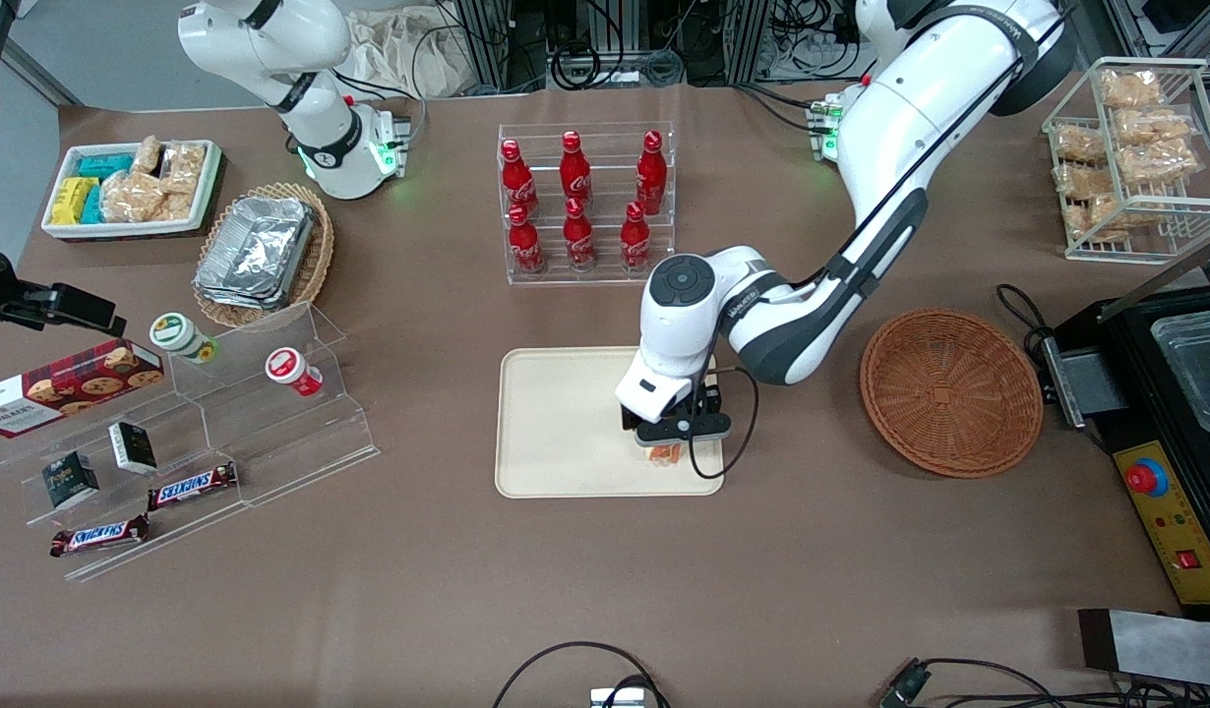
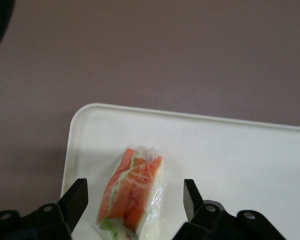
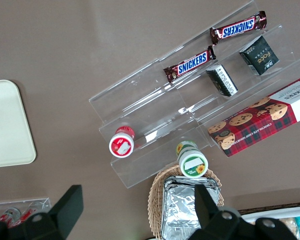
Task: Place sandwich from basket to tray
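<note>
I see the clear-wrapped triangular sandwich (image 2: 132, 192) lying on the cream-beige tray (image 2: 230, 155) between my gripper's (image 2: 135, 200) wide-open fingers (image 2: 76, 199), touching neither, no label readable.

A robotics lab got up as a snack shop: cola bottles (image 1: 577, 202) in a clear rack, Snickers bars (image 1: 192, 485) on acrylic steps, cables trailing off the brown table (image 1: 369, 590), an emergency-stop box (image 1: 1161, 511), and the gripper (image 1: 670, 442) over the tray (image 1: 566, 423).

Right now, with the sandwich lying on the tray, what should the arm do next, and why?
Probably lift straight up. The sandwich already lies on the tray, and the gripper hangs over it, jaws open and clear of the wrap on both sides.
</note>
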Available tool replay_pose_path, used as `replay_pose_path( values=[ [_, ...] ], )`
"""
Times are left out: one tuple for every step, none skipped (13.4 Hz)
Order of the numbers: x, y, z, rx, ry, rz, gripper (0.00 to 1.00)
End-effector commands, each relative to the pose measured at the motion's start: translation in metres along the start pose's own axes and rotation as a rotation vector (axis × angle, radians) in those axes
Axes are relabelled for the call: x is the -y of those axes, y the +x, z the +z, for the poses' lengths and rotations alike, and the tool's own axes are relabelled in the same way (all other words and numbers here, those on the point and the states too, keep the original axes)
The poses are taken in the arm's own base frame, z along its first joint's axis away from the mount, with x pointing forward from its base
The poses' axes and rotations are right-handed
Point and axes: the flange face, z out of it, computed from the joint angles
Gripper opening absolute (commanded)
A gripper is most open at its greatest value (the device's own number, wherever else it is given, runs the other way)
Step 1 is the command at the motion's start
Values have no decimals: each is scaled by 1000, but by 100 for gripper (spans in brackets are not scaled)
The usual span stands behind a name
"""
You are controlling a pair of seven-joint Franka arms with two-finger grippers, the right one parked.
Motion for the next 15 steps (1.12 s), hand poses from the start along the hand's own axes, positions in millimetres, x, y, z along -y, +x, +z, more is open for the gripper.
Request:
replay_pose_path(
  values=[
    [8,30,-37,-1,-15,-87,85],
    [9,43,-50,1,-14,-119,85],
    [13,59,-68,11,-2,-159,85],
    [23,79,-86,28,15,-210,84],
    [30,92,-101,37,27,-221,84],
    [39,103,-114,50,37,-230,84],
    [48,116,-131,55,33,-244,84],
    [61,127,-141,66,42,-259,84],
    [75,135,-154,65,61,-267,84],
    [90,142,-168,62,73,-269,84],
    [110,151,-182,71,76,-284,84],
    [127,158,-194,86,78,-278,84],
    [141,161,-203,99,89,-265,84],
    [154,164,-209,108,109,-264,84],
    [161,165,-214,110,124,-267,84]
  ],
)
